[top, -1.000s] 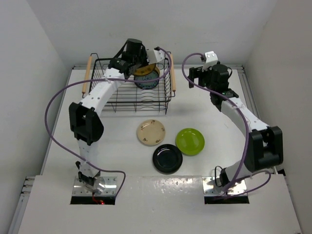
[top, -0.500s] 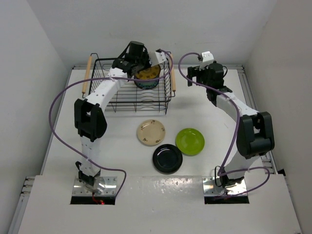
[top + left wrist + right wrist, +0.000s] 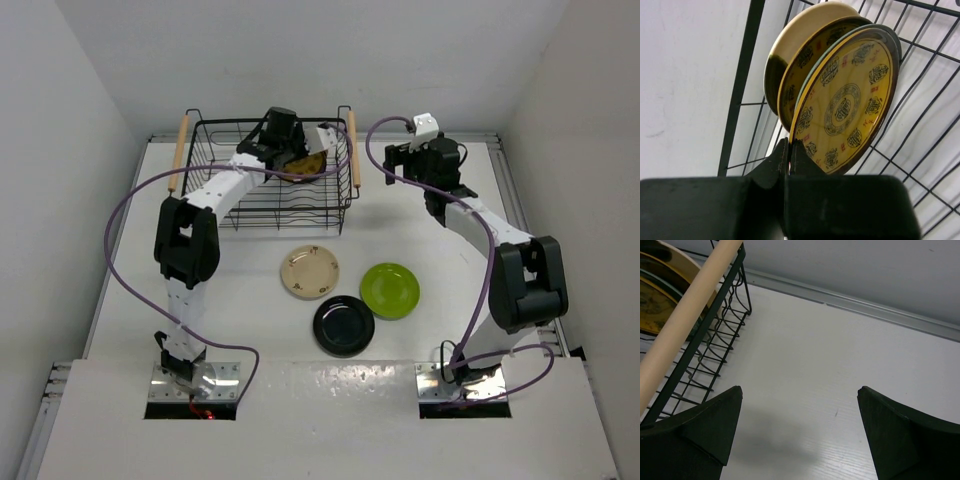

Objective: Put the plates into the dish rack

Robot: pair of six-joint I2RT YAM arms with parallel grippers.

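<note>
The black wire dish rack [image 3: 215, 125] stands at the back left. My left gripper [image 3: 296, 152] reaches into its right end, shut on the upper rim of a mustard patterned plate [image 3: 847, 105]. That plate stands on edge, tilted, against another patterned plate [image 3: 790, 55] with a cream back. In the left wrist view the left gripper [image 3: 789, 145] pinches the rim between closed fingers. A cream plate [image 3: 309, 271], a lime green plate [image 3: 390, 290] and a black plate [image 3: 343, 325] lie flat on the table. My right gripper [image 3: 396, 163] hovers open just right of the rack, empty [image 3: 800, 388].
The rack's right wooden handle [image 3: 690, 310] runs close by my right gripper on its left. A raised strip [image 3: 865, 307] edges the table at the back wall. White walls close in on three sides.
My left arm has carried the patterned plate lower and deeper into the rack's right end. The right gripper has lowered slightly, still open.
</note>
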